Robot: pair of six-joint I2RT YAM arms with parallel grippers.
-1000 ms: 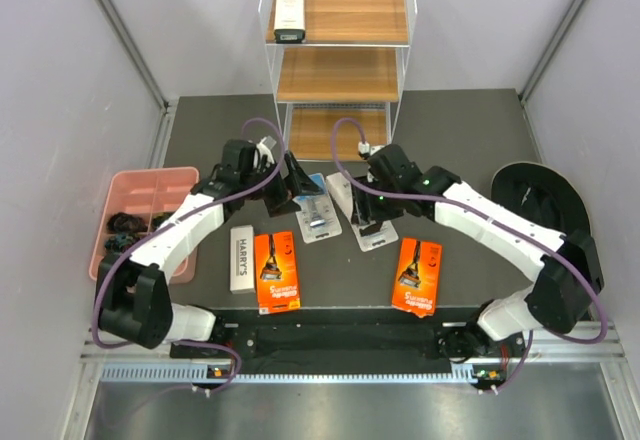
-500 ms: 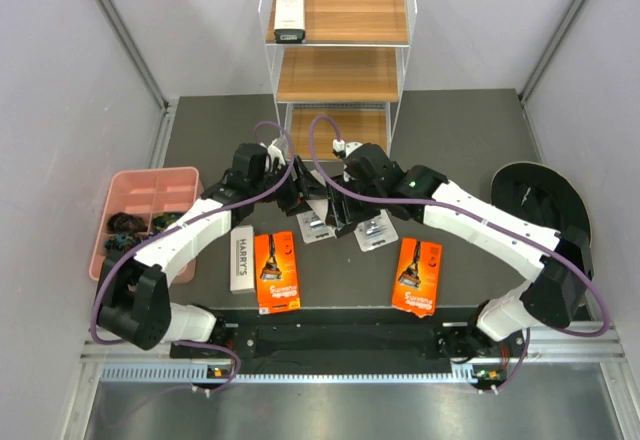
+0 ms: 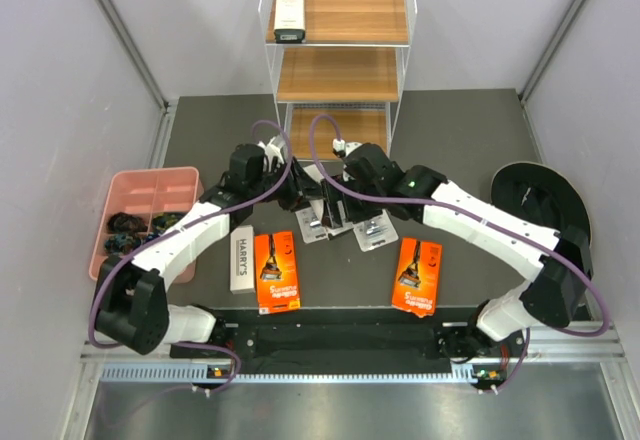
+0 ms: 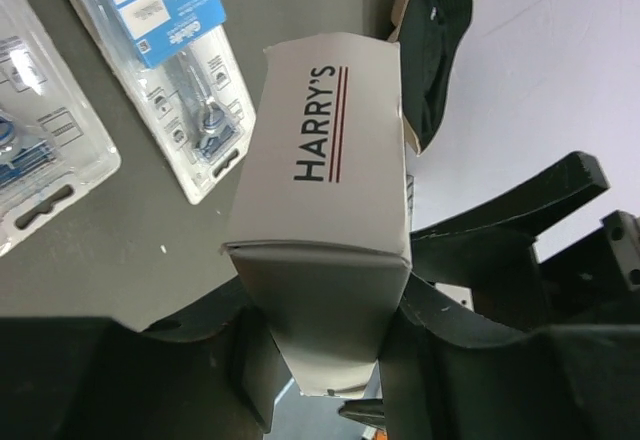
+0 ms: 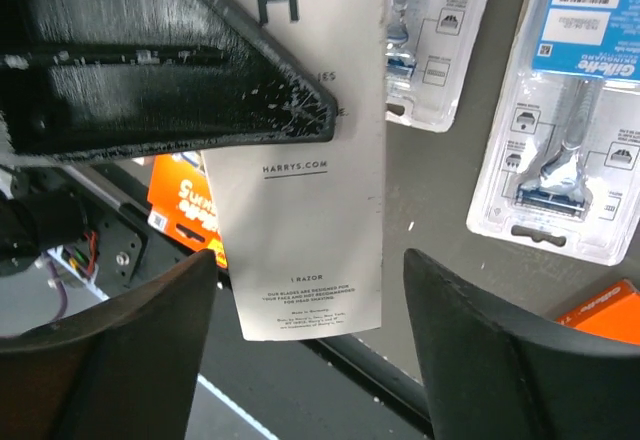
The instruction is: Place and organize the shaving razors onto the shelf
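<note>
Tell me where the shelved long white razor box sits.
Top view: the long white razor box lies at the left end of the top wooden tier of the tall white wire-frame shelf.

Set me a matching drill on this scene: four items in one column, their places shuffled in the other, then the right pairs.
Items
1. pink compartment tray
2. HARRY'S box lying flat
3. raised HARRY'S box
4. white box with a dark end

Places
A. top tier of the shelf
B. between the jaws of the left gripper
C. far left, beside the left arm
D. on the table beside an orange card

Pairs: 1-C, 2-D, 3-B, 4-A
</note>
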